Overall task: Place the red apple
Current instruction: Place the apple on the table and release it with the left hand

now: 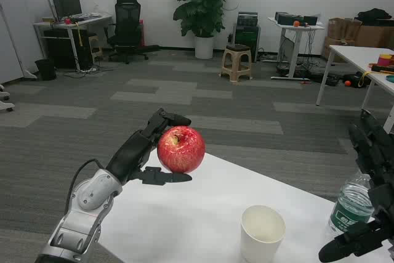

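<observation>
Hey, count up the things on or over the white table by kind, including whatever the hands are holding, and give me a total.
Apples: 1, the red apple, held by the left hand above the white table.
Cups: 1, the white paper cup.
Bottles: 1, the clear water bottle with a green label, beside the right hand.
Total: 3

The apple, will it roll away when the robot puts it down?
Probably a bit: the red apple is round, and the white table looks smooth. Its shiny skin may be slippery for the left hand. It looks firm, not squashy.
</observation>
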Tool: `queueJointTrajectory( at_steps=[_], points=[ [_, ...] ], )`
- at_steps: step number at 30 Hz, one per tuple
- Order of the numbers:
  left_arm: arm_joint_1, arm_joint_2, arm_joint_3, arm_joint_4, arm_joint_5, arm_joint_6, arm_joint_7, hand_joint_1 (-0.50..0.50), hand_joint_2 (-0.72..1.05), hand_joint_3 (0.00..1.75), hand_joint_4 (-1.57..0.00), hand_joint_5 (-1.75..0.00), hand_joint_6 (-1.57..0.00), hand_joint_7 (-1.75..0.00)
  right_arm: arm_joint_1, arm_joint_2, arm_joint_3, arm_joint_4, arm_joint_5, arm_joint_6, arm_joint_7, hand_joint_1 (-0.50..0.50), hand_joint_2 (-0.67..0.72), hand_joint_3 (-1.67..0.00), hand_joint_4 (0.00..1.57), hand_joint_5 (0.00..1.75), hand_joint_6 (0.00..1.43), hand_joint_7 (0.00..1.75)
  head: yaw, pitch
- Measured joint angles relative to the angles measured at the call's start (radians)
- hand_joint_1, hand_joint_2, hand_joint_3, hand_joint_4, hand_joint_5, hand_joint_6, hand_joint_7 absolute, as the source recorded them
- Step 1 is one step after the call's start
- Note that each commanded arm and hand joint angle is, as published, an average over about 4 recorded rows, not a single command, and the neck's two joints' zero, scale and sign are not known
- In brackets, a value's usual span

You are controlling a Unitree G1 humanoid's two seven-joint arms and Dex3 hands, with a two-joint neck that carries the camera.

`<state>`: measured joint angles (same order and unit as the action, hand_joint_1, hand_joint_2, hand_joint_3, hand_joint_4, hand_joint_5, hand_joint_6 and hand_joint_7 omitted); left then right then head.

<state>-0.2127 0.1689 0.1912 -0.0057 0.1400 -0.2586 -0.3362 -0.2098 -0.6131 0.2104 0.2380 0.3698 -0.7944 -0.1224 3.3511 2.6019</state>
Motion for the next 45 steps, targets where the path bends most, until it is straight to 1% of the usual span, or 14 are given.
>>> queueJointTrajectory(
  at_steps=[3,7,8,17,19,25,28,30,33,36,40,45],
  points=[
    [0.007,-0.003,-0.004,-0.002,-0.009,0.000,0.000,-0.37,1.05,0.52,-0.50,-1.75,-0.78,-1.68,0.000,0.004,0.000,-0.009,0.000,0.000,0.000,-0.33,0.41,-0.08,0.00,0.00,0.00,0.14,-0.007,0.004],
    [0.016,-0.006,-0.007,-0.003,-0.013,0.000,0.000,-0.37,1.05,0.52,-0.50,-1.75,-0.78,-1.68,0.000,0.011,0.000,-0.017,0.000,0.000,0.000,-0.33,0.41,-0.08,0.00,0.00,0.00,0.14,-0.006,0.003],
    [0.016,-0.006,-0.007,-0.003,-0.013,0.000,0.000,-0.37,1.05,0.50,-0.50,-1.75,-0.79,-1.68,0.000,0.011,0.000,-0.017,0.000,0.000,0.000,-0.33,0.41,-0.06,0.00,0.00,0.00,0.14,-0.006,0.003],
    [0.016,-0.006,-0.007,-0.003,-0.014,0.000,0.000,-0.37,1.05,0.52,-0.49,-1.75,-0.77,-1.68,0.000,0.011,0.000,-0.017,0.000,0.000,0.000,-0.33,0.41,-0.08,0.00,0.00,0.00,0.14,-0.006,0.003],
    [0.016,-0.006,-0.007,-0.003,-0.014,0.000,0.000,-0.37,1.05,0.48,-0.50,-1.75,-0.77,-1.68,0.000,0.011,0.000,-0.017,0.000,0.000,0.000,-0.33,0.41,-0.08,0.00,0.00,0.00,0.14,-0.006,0.003],
    [0.016,-0.006,-0.007,-0.002,-0.014,-0.003,0.000,-0.37,1.05,0.52,-0.52,-1.75,-0.79,-1.68,0.000,0.011,0.000,-0.017,0.000,0.000,0.000,-0.33,0.41,-0.08,0.00,0.00,0.00,0.14,-0.006,0.000],
    [0.016,-0.006,-0.007,0.007,-0.013,-0.017,0.000,-0.37,1.05,0.52,-0.50,-1.75,-0.77,-1.68,0.000,0.011,0.000,-0.017,0.000,0.000,0.000,-0.33,0.42,-0.06,0.00,0.00,0.00,0.14,-0.006,-0.007],
    [0.016,-0.008,-0.006,0.031,-0.013,-0.040,0.001,-0.37,1.05,0.52,-0.49,-1.75,-0.76,-1.68,0.000,0.011,0.001,-0.017,0.000,0.000,0.000,-0.33,0.41,-0.08,0.00,0.00,0.00,0.14,-0.007,-0.011],
    [0.018,-0.013,-0.006,0.098,-0.013,-0.075,0.001,-0.37,1.05,0.52,-0.49,-1.75,-0.76,-1.68,0.000,0.012,0.004,-0.017,0.002,0.001,0.000,-0.33,0.41,-0.08,0.00,0.00,0.00,0.14,-0.007,-0.017],
    [0.018,-0.018,-0.003,0.171,-0.014,-0.119,0.001,-0.37,1.05,0.46,-0.49,-1.75,-0.76,-1.68,0.000,0.012,0.007,-0.017,0.004,0.001,0.000,-0.33,0.41,-0.08,0.00,0.00,0.00,0.14,-0.005,-0.024],
    [0.020,-0.033,-0.001,0.279,-0.013,-0.170,0.002,-0.37,1.05,0.52,-0.49,-1.75,-0.76,-1.68,0.000,0.012,0.012,-0.017,0.008,0.001,0.000,-0.33,0.41,-0.08,0.00,0.00,0.00,0.14,-0.003,-0.029],
    [0.018,-0.042,0.001,0.401,-0.014,-0.229,0.013,-0.37,1.05,0.52,-0.51,-1.75,-0.77,-1.68,0.000,0.012,0.017,-0.016,0.008,0.001,0.000,-0.33,0.41,-0.08,0.00,0.00,0.00,0.14,0.002,-0.039]
  ],
)
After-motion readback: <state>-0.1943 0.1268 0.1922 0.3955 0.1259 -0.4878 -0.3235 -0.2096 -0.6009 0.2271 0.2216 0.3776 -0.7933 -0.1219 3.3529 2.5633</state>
